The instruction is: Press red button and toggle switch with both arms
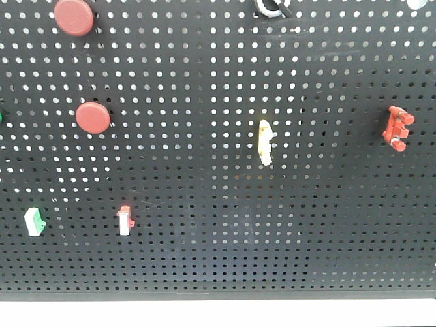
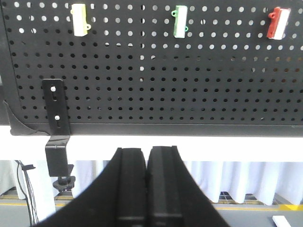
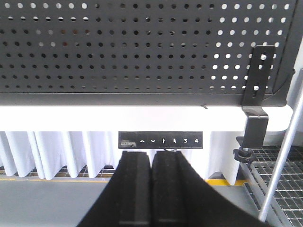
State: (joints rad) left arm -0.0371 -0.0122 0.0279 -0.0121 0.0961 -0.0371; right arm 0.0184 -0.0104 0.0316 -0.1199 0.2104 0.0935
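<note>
Two round red buttons sit on the black pegboard [image 1: 225, 225] in the front view: one at the top left [image 1: 73, 16] and one below it [image 1: 92, 117]. The toggle switch [image 1: 272, 7], a silver-white ring with a black lever, is cut off by the top edge. No arm shows in the front view. My left gripper [image 2: 146, 151] is shut and empty, below the pegboard's lower edge. My right gripper [image 3: 150, 155] is shut and empty, below the white table edge [image 3: 142, 117].
On the pegboard are a pale yellow curved handle [image 1: 265, 142], a red clip [image 1: 398, 127], a white rocker with a green tip [image 1: 34, 221] and one with a red tip [image 1: 125, 220]. A black clamp bracket [image 2: 57, 127] and a desk control panel [image 3: 161, 141] sit at the table edge.
</note>
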